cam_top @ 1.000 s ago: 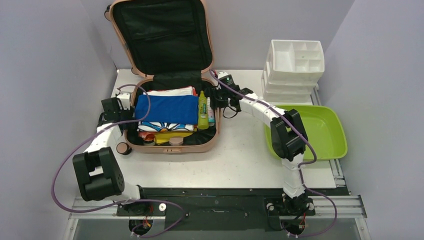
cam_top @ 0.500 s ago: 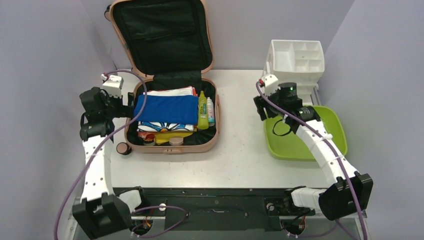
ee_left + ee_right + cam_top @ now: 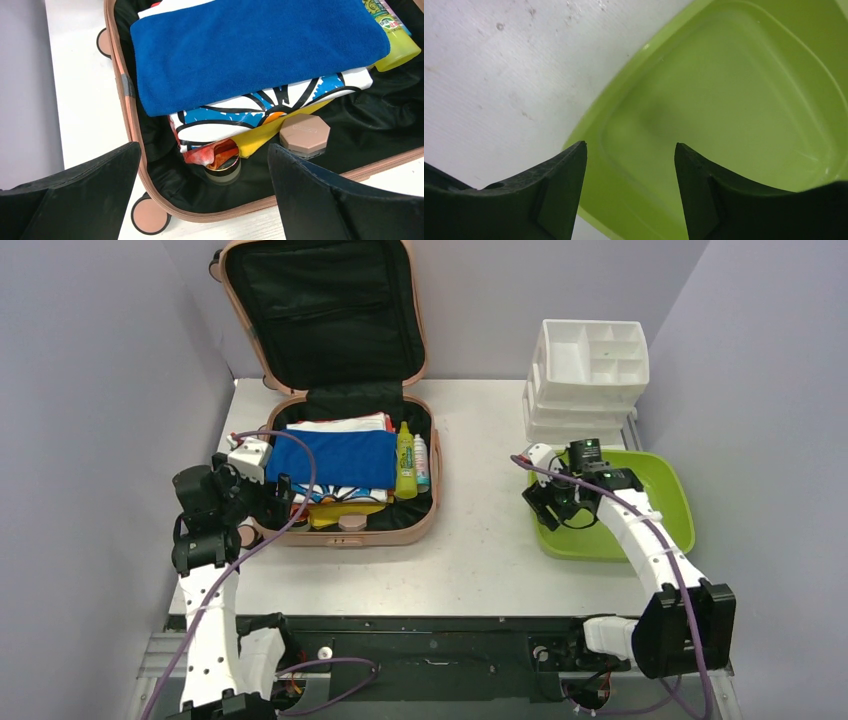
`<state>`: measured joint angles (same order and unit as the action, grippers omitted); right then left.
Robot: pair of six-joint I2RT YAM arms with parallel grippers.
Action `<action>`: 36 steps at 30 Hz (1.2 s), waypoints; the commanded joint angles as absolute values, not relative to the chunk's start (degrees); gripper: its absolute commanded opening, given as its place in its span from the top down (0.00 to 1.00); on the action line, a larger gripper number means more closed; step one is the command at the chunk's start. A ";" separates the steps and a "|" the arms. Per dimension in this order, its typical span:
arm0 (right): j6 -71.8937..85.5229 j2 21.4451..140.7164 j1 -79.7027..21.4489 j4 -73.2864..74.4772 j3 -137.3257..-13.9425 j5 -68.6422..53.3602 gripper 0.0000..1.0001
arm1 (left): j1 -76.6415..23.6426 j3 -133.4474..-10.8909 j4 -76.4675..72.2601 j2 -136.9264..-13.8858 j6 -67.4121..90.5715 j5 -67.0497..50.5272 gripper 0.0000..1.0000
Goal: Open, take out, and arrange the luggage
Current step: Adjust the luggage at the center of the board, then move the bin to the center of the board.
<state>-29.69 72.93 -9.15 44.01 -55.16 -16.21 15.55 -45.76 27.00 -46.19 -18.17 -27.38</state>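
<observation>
On back left of table (image 3: 480, 540), luggage (image 3: 320, 315) lies open, lid upright, still packed. Lime tray (image 3: 655, 490) at right, white organizer (image 3: 590, 365) behind it. Blue towel (image 3: 335, 458) tops folded clothes inside, yellow bottle (image 3: 405, 462) just beside. Left gripper (image 3: 204, 146) at case's near-left corner, jaws wide apart, empty. Right gripper (image 3: 630, 144) over tray's left rim, jaws apart, nothing between.

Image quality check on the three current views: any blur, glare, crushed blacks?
Top external: even soft light, sharp throughout; the luggage lid lining is near-black with little detail. Left wrist: blue towel crisp, left pincer reads as flat black. Right wrist: slight sheen and a soft shadow inside the green tray, right pincer dark too.
</observation>
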 commanded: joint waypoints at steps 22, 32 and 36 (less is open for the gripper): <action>-53.05 82.26 -14.60 36.55 -57.96 -19.39 0.39 | 17.67 -45.00 24.34 -47.43 -16.62 -34.58 0.04; -50.39 104.56 -27.22 28.00 -75.76 -18.77 0.36 | 21.08 -44.56 23.99 -48.32 -16.37 -34.79 0.04; -50.49 108.46 -30.35 24.97 -79.91 -19.27 0.34 | 22.43 -44.45 23.83 -48.61 -15.91 -35.75 0.04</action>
<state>-51.42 106.59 -27.59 29.65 -75.61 -17.32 21.06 -44.53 26.35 -48.49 -16.75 -33.54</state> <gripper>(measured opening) 0.647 0.965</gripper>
